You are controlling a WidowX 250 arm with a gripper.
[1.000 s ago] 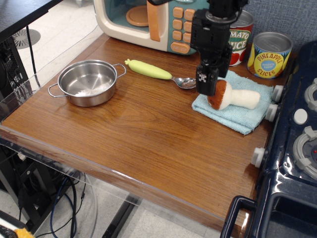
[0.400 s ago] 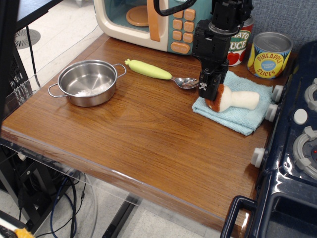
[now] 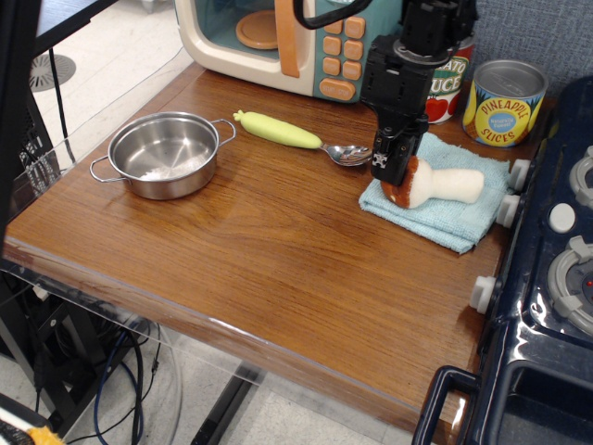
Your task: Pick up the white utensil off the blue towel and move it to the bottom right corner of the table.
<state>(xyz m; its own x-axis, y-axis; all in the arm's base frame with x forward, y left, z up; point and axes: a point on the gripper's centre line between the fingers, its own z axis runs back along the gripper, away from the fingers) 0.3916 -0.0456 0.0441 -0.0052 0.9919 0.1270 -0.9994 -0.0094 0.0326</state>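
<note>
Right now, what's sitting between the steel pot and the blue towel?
The spoon with the yellow-green handle, lying between the pot and the blue towel.

- The gripper (image 3: 393, 163) moved slightly down, ending at the cap end of the white utensil (image 3: 435, 184).
- The white utensil shifted a little left on the blue towel (image 3: 445, 218), its cap dipping slightly.

Saw even, bright overhead light – soft glare on table (image 3: 278, 269) front edge, sheen on steel pot (image 3: 164, 153). Focus was sharp; shadows faint – no edge distortion I noticed.
</note>
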